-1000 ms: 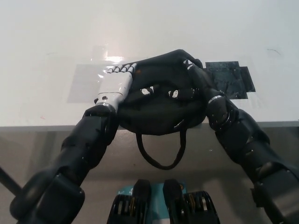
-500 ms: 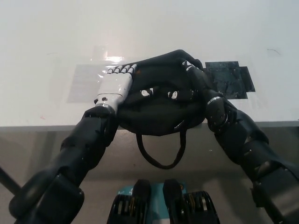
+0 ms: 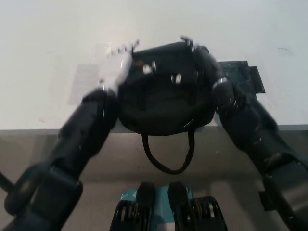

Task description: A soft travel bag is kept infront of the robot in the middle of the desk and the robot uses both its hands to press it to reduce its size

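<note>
The left hand (image 3: 115,67) is a white blur against the bag's (image 3: 166,91) nine o'clock side, its fingers (image 3: 126,49) pointing toward twelve and lying flat along the fabric; they wrap round nothing and look spread rather than clenched, though motion blur hides the detail. The right hand (image 3: 204,60) is black on black at the bag's two o'clock edge, pressed against it; whether its fingers are curled or flat I cannot tell, since they merge with the cloth. Both dark forearms run back from the hands toward seven and five o'clock, flanking the bag.

The bag is a soft black pouch, rounded and slumped, its top edge fairly straight between the two hands and its lower edge bulging over the near rim of the desk (image 3: 43,57). The pale tips of the two thumbs show over its upper face. A thin black strap (image 3: 168,156) hangs from its six o'clock side in a loop below the desk edge.

The desk top is smooth, pale and slightly glossy. A clear, shiny sheet (image 3: 89,79) lies flat on it at the bag's nine o'clock, partly under the left hand. A dark patch of tape (image 3: 243,77) with uneven edges sits at three o'clock, just beside the right wrist. Below the desk edge the floor is a dull grey-brown.
</note>
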`<state>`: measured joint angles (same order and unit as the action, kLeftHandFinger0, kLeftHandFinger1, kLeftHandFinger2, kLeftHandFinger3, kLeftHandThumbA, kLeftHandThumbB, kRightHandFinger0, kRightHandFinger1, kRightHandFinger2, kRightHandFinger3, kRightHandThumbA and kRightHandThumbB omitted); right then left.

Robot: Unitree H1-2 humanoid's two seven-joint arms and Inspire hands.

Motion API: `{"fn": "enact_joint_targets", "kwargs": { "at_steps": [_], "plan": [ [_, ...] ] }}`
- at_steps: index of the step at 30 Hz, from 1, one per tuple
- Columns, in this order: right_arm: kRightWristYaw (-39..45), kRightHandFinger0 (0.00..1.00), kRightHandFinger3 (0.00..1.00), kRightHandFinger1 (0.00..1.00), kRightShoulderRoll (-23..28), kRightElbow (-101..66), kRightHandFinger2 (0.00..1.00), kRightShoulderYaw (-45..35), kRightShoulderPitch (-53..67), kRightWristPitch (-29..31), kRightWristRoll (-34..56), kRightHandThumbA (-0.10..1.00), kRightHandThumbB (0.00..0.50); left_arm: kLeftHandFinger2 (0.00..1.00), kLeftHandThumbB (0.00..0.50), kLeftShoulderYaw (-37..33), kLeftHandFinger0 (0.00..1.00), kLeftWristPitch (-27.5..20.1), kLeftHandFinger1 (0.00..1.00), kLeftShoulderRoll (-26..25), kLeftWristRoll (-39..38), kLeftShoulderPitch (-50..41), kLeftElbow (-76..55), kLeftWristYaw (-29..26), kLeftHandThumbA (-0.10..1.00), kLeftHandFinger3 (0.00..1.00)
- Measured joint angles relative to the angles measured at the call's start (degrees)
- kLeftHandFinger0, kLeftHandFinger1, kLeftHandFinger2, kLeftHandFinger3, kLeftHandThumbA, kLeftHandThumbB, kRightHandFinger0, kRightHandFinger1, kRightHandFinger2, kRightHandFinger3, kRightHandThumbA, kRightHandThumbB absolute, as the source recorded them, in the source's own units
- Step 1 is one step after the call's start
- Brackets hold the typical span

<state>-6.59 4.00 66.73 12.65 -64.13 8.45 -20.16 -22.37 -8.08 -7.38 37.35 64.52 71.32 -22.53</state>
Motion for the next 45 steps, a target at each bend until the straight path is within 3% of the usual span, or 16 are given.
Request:
{"fn": "enact_joint_targets", "kwargs": {
  "at_steps": [4,11,14,16,17,18,25,27,29,31,35,36,38,40,43,45],
  "plan": [
    [3.1,1.00,1.00,1.00,1.8,-6.3,1.00,-1.2,-2.1,-2.6,0.8,1.00,0.138,1.00,0.246,0.6,1.00,-0.3,1.00,-1.4,-0.4,3.6,-2.0,0.8,1.00,1.00],
    [10.9,1.00,1.00,1.00,7.6,-19.3,1.00,-2.0,-5.7,-9.7,2.4,1.00,0.228,1.00,0.269,1.6,1.00,-0.9,1.00,-4.2,-1.7,5.6,-9.6,3.2,1.00,1.00],
    [13.7,1.00,1.00,1.00,9.8,-26.6,1.00,-2.7,-5.5,-13.1,3.0,1.00,0.188,1.00,0.284,2.3,1.00,-0.6,1.00,-5.3,-2.3,4.7,-16.2,5.0,1.00,1.00],
    [15.1,1.00,1.00,1.00,10.6,-31.1,1.00,-3.2,-4.5,-14.5,3.7,1.00,0.223,1.00,0.277,2.6,1.00,-0.4,1.00,-5.6,-2.4,3.6,-20.3,6.0,1.00,1.00],
    [15.8,1.00,1.00,1.00,11.1,-33.7,1.00,-3.3,-3.6,-15.4,3.9,1.00,0.271,1.00,0.295,2.7,1.00,-0.3,1.00,-5.7,-2.5,2.8,-22.8,6.6,1.00,1.00],
    [16.4,1.00,1.00,1.00,11.4,-35.5,1.00,-3.3,-3.0,-16.0,4.1,1.00,0.259,1.00,0.296,2.8,1.00,-0.2,1.00,-5.8,-2.5,2.0,-24.7,7.2,1.00,1.00],
    [21.0,1.00,1.00,1.00,14.4,-49.8,1.00,-3.3,3.9,-21.7,5.5,1.00,0.227,1.00,0.299,3.6,1.00,1.1,1.00,-6.2,-2.9,-4.8,-37.8,11.2,1.00,1.00],
    [22.4,1.00,1.00,1.00,15.5,-53.9,1.00,-3.3,5.7,-23.5,6.1,1.00,0.180,1.00,0.288,3.9,1.00,1.5,1.00,-6.6,-3.1,-6.6,-41.4,12.5,1.00,1.00],
    [24.0,1.00,1.00,1.00,16.9,-58.4,1.00,-3.3,7.4,-25.2,6.7,1.00,0.189,1.00,0.274,4.2,1.00,2.2,1.00,-7.0,-3.4,-8.5,-45.6,14.0,1.00,1.00],
    [25.9,1.00,1.00,1.00,18.3,-62.6,1.00,-3.3,8.7,-27.0,7.6,0.95,0.126,1.00,0.291,4.6,1.00,2.7,1.00,-7.6,-4.0,-10.1,-49.8,15.4,1.00,1.00],
    [29.2,1.00,1.00,1.00,20.3,-70.1,1.00,-3.4,11.8,-29.7,9.9,1.00,0.208,1.00,0.238,8.0,1.00,3.8,1.00,-7.5,-6.7,-14.1,-58.3,17.4,1.00,1.00],
    [30.0,1.00,1.00,1.00,20.6,-72.4,1.00,-3.6,13.5,-30.3,10.8,1.00,0.173,1.00,0.261,8.9,1.00,4.0,1.00,-7.3,-7.9,-15.8,-61.1,17.8,1.00,1.00],
    [30.8,1.00,1.00,1.00,20.6,-75.1,1.00,-4.1,16.4,-31.1,12.3,1.00,0.249,1.00,0.292,10.4,1.00,4.3,1.00,-6.9,-9.6,-18.6,-64.9,18.6,1.00,1.00],
    [31.8,1.00,1.00,1.00,20.2,-79.6,1.00,-5.3,22.6,-32.2,15.2,1.00,0.280,1.00,0.315,12.1,1.00,5.1,1.00,-5.9,-12.5,-24.4,-71.2,19.8,1.00,1.00],
    [32.5,1.00,1.00,1.00,19.0,-84.8,1.00,-6.0,30.0,-33.0,18.1,1.00,0.280,1.00,0.319,13.5,1.00,5.6,1.00,-3.8,-15.6,-32.1,-78.1,20.5,1.00,1.00],
    [32.5,1.00,1.00,1.00,17.4,-88.2,1.00,-7.0,35.0,-33.2,20.3,1.00,0.237,1.00,0.307,13.8,1.00,5.6,1.00,-2.5,-18.0,-37.9,-82.9,21.1,1.00,1.00]
  ]
}}
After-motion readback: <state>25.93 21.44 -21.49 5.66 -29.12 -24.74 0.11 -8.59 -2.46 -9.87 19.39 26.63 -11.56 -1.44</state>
